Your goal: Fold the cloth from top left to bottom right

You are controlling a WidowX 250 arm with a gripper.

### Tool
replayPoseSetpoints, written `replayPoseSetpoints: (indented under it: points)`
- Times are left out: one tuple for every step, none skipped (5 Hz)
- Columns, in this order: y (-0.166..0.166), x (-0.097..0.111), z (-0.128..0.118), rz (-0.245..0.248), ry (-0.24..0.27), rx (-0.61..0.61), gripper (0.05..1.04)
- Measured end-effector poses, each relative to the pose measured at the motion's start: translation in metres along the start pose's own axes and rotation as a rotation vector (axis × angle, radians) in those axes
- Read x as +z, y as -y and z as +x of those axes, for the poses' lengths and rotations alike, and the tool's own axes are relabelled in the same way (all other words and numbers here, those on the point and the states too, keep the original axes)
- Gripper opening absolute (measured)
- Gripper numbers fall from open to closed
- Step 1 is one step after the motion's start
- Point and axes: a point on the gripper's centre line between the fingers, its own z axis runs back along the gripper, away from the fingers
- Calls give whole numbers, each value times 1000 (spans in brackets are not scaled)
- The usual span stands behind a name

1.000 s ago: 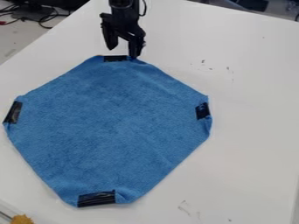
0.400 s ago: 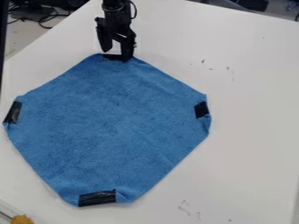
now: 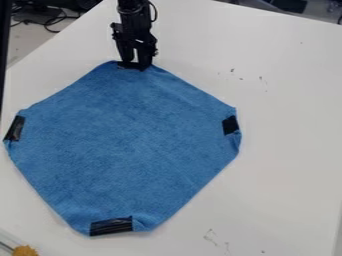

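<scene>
Item: 1 blue cloth (image 3: 127, 140), fabric, spread on the left and middle part of a white table (image 3: 287, 150). Outline many-sided, with blunted ends instead of sharp corners; small creases at the right and near ends.

Fittings on the cloth: 4 black strips, 1 to each blunted end. Far strip (image 3: 131, 65), at the far edge, under the gripper. Left strip (image 3: 15, 128), set at a steep slant along the left edge. Right strip (image 3: 230, 125), just inside the right edge. Near strip (image 3: 111, 226), the widest in view, at the near edge and tilted slightly.

Item: 1 black gripper (image 3: 135, 63), hanging from the arm (image 3: 134, 10), which enters at the far side, left of the middle. Fingers point down, tips at the far edge of the cloth, by the far strip. State: parted by a narrow gap, the pale tabletop showing between them. Whether the tips touch the fabric, cannot tell.

Surroundings: 1 yellow-orange thing (image 3: 25, 250) at the near left corner, cut by the view's edge; kind not clear. Dark cables (image 3: 41, 25) beyond the table, far left. 1 dark upright strip (image 3: 4, 35) along the left edge of the view. Small dark marks (image 3: 232, 70) on the tabletop, right of the gripper; fainter marks (image 3: 212, 237) at the near side, right of the cloth.
</scene>
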Motion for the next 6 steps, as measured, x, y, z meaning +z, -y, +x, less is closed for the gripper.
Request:
replayPoseSetpoints:
  points:
    - [2,0,2,-1,2,-5,361]
    - [6,3,4,23,4,-20,176]
    - [9,9,9,72,29,-44,80]
    - [15,38,12,131,87,-61,62]
    - [32,63,-2,158,140,-51,59]
    - [52,81,-31,152,176,-13,59]
